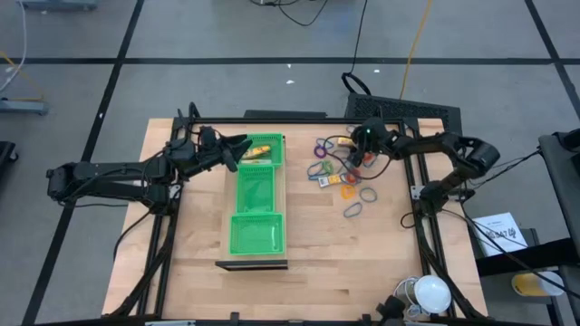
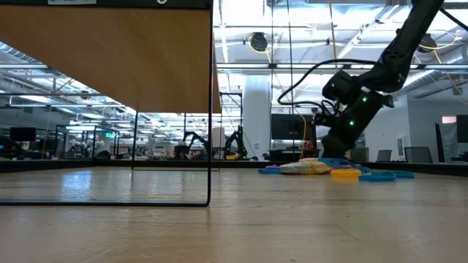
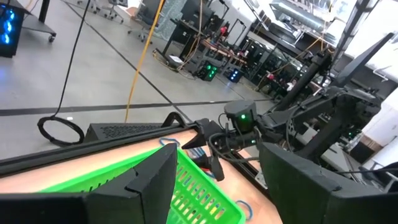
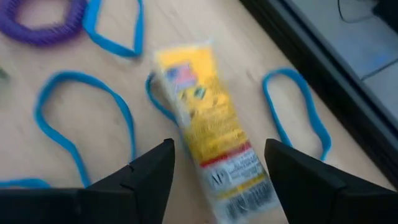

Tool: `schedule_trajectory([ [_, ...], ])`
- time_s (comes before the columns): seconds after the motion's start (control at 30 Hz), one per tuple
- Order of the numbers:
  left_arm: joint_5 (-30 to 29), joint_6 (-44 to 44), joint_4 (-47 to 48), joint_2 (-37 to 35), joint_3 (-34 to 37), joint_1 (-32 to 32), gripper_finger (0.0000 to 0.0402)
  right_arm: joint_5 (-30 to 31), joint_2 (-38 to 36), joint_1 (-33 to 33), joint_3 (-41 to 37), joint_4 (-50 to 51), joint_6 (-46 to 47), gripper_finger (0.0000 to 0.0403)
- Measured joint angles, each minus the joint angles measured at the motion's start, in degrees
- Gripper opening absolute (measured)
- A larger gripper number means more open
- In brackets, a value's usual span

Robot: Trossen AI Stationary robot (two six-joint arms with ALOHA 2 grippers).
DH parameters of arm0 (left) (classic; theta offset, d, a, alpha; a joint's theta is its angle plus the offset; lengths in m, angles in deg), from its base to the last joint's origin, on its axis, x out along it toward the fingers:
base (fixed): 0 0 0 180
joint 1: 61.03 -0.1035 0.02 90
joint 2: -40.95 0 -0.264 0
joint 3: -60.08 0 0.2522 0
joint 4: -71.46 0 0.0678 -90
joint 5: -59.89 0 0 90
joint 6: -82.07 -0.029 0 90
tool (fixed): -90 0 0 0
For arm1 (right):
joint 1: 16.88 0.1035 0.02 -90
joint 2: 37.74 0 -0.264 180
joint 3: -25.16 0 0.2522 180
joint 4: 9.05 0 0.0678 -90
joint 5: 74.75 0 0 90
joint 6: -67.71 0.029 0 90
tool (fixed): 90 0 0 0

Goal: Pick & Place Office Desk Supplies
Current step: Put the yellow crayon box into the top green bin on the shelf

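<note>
Two grippers are working over the wooden table. Right gripper (image 4: 214,171) is hovering near the table's far edge, right of the green tray, with its fingers spread and grasping nothing; a yellow printed packet (image 4: 208,124) is lying flat on the wood directly between and just beyond the fingertips. Thin blue loops (image 4: 81,121) and a ribbed purple coil (image 4: 43,22) are lying around the packet, part of a loose scatter of supplies (image 1: 340,172). Left gripper (image 1: 237,149) is hanging over the far end of the green mesh tray (image 1: 256,234), fingers parted and empty, above a yellow piece (image 1: 261,148) resting in the far compartment.
</note>
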State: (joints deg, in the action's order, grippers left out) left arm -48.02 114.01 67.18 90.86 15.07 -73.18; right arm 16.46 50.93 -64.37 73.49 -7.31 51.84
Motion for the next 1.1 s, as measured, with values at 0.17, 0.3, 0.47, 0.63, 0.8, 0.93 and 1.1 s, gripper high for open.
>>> schedule_trajectory([
  [0.17,0.02,-0.12,0.06,0.00,0.00,0.00,0.0239,-5.51,0.13,-0.93,0.00,2.68,-0.17,0.0229],
  [0.3,0.00,-0.17,0.32,0.00,0.00,0.00,0.0239,-13.41,0.19,-0.58,0.04,3.99,1.20,0.0216],
  [0.47,0.00,-0.17,0.33,0.00,0.00,0.00,0.0239,-11.88,0.21,0.12,-0.02,3.04,3.00,0.0198],
  [0.63,0.00,-0.17,0.31,0.00,0.02,0.00,0.0239,-11.74,0.21,0.12,-0.02,2.53,4.67,0.0186],
  [0.8,0.00,0.03,0.31,0.00,0.02,0.00,0.0239,-11.41,0.19,0.14,-0.42,2.28,4.40,0.0171],
  [0.93,0.00,0.13,0.31,0.00,0.02,0.00,0.0239,-8.86,0.10,0.16,-1.02,2.07,4.65,0.0151],
  [1.1,-0.02,0.22,0.29,0.00,0.02,0.00,0.0239,-8.73,-0.20,0.35,-1.20,2.01,4.67,0.0125],
])
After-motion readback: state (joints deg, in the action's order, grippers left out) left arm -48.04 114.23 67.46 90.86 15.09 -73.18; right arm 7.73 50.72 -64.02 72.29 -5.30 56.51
